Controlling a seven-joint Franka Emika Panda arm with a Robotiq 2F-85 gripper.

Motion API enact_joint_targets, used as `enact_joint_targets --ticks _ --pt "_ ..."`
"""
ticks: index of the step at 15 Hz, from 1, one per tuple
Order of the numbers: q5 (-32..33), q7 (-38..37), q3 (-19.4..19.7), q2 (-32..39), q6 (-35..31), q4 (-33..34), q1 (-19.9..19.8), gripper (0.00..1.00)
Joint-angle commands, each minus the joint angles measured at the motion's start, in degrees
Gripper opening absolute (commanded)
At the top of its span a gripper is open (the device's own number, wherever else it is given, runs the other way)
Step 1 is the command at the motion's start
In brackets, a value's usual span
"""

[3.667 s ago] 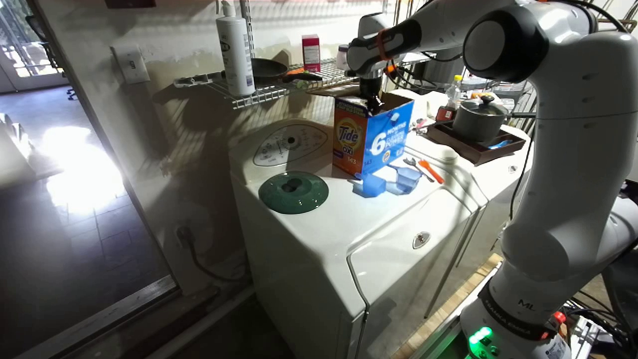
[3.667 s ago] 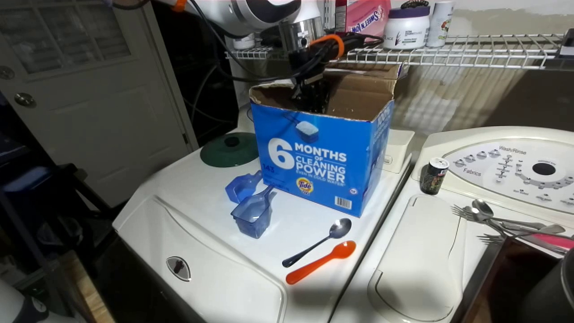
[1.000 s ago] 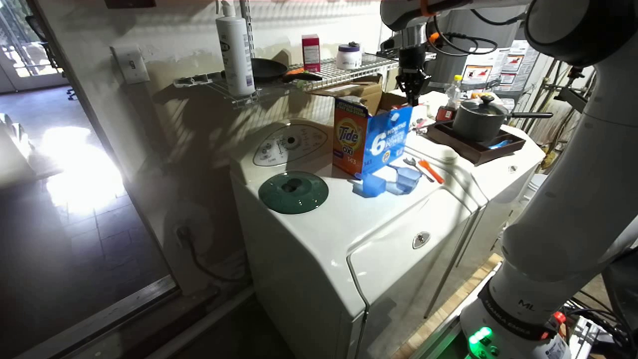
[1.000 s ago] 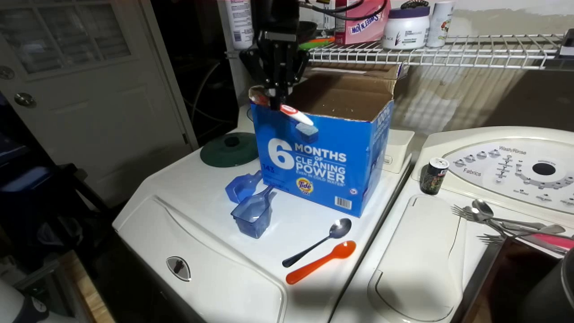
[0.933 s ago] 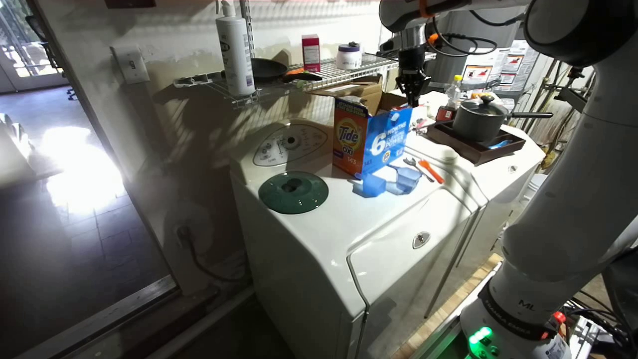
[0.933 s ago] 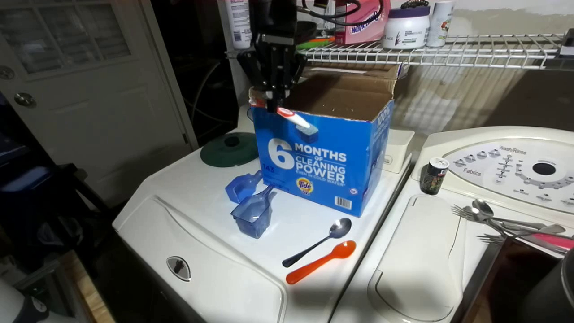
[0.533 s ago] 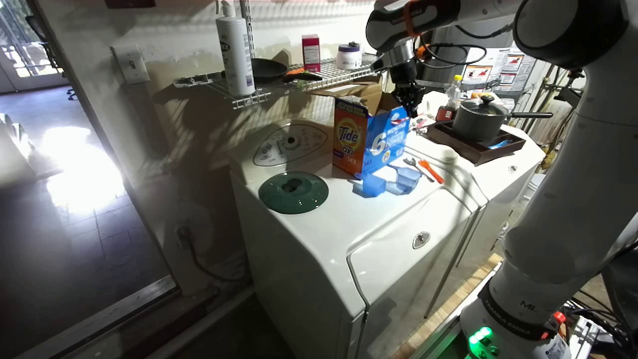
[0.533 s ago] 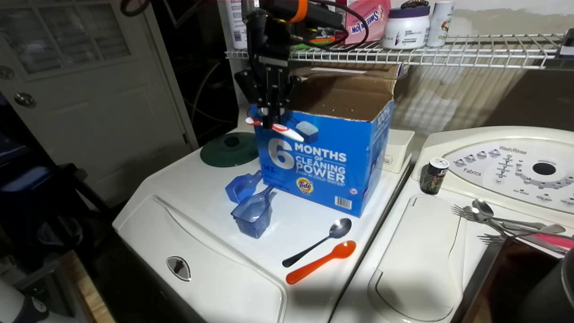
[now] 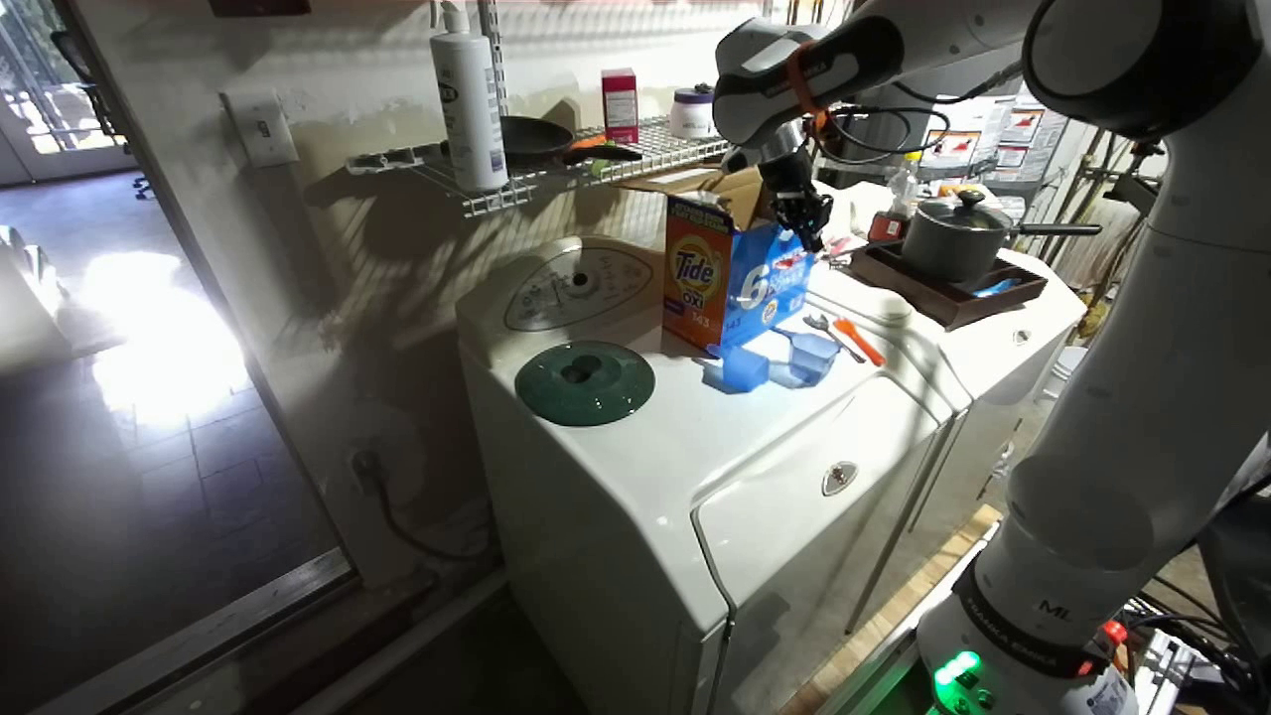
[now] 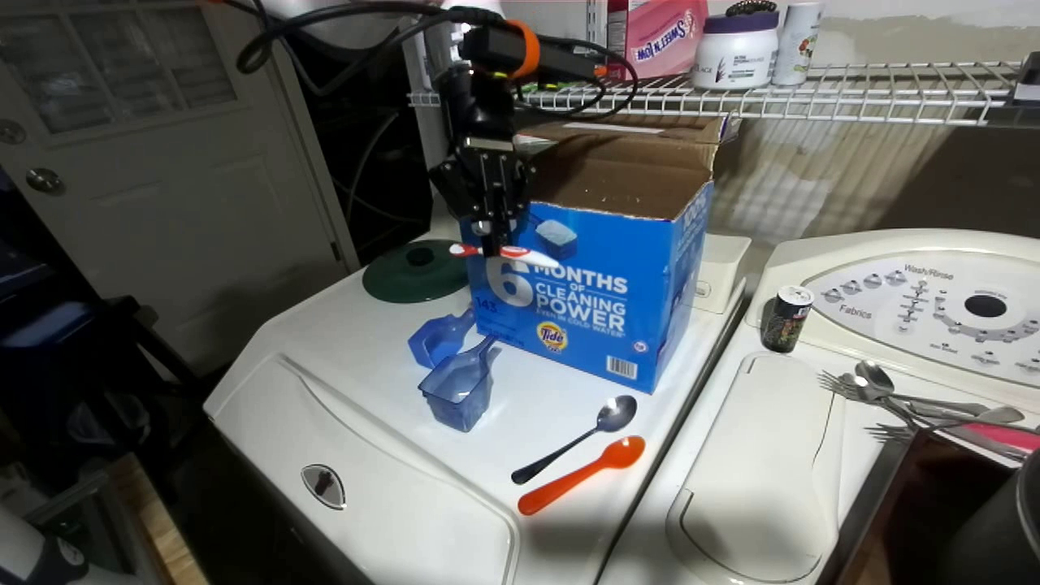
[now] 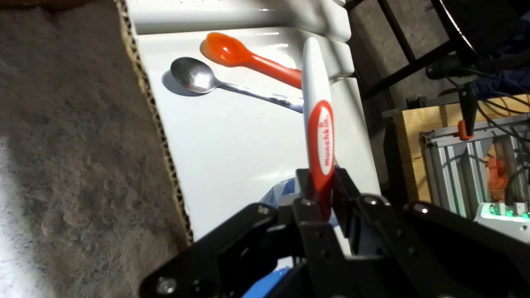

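My gripper is shut on a red and white spoon marked "munchkin". Its white handle end points away from the fingers. In an exterior view the gripper hangs tilted before the front face of the blue and orange Tide box, with the spoon level across it. The box stands open; grey powder shows inside it in the wrist view. Two blue scoops lie on the white machine below the gripper. A metal spoon and an orange spoon lie in front of the box.
A green lid lies beside the box. A wire shelf with jars and a pink box runs behind. A second machine holds a small black can, metal cutlery and a lidded pot in a brown tray.
The gripper was inside the box 3.7 s ago. It then showed above the front rim holding the red and white spoon, and has since moved down before the front face and tilted.
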State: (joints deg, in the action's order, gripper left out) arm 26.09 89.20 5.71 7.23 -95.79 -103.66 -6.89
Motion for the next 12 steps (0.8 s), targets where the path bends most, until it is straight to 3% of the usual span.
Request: enact_joint_targets --ticks 1,5,12 --pt "5.68 -3.45 -0.96 -5.07 -6.24 -7.44 1.42 0.04" --pt "9.47 -8.35 -1.30 -9.14 -12.45 -13.86 2.02 0.04" --pt "10.04 -12.77 -0.29 -16.78 -20.17 -24.40 1.41 0.04"
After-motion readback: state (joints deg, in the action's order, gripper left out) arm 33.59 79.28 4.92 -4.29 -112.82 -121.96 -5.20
